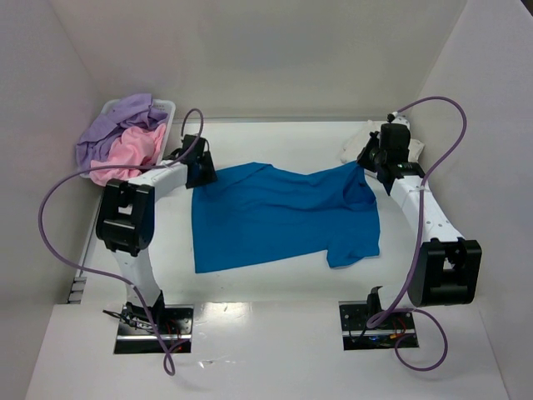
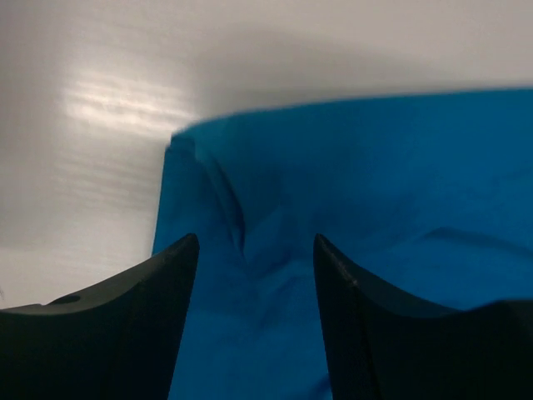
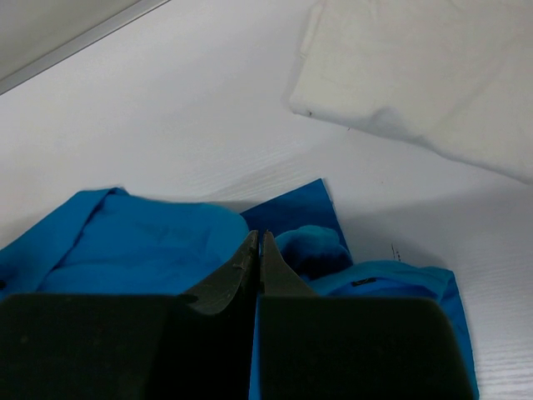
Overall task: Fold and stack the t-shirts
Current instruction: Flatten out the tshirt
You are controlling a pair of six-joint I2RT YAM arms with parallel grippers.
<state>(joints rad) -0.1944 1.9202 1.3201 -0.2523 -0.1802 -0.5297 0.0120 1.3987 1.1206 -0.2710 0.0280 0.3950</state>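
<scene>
A bright blue t-shirt point(image 1: 283, 217) lies spread on the white table, with one sleeve at the front right. My left gripper point(image 1: 202, 171) is at its far left corner. In the left wrist view its fingers point(image 2: 256, 242) stand open over the blue cloth point(image 2: 375, 183), gripping nothing. My right gripper point(image 1: 371, 162) is at the shirt's far right corner. Its jaws point(image 3: 260, 237) are shut on a pinch of the blue t-shirt point(image 3: 133, 242), which bunches on both sides of them. A white t-shirt point(image 3: 416, 75) lies just beyond the right gripper.
A white basket point(image 1: 171, 107) at the back left holds a lavender t-shirt point(image 1: 112, 129) and a pink t-shirt point(image 1: 133, 150). The white t-shirt point(image 1: 354, 143) sits at the back right corner. White walls enclose the table on three sides. Purple cables loop off both arms.
</scene>
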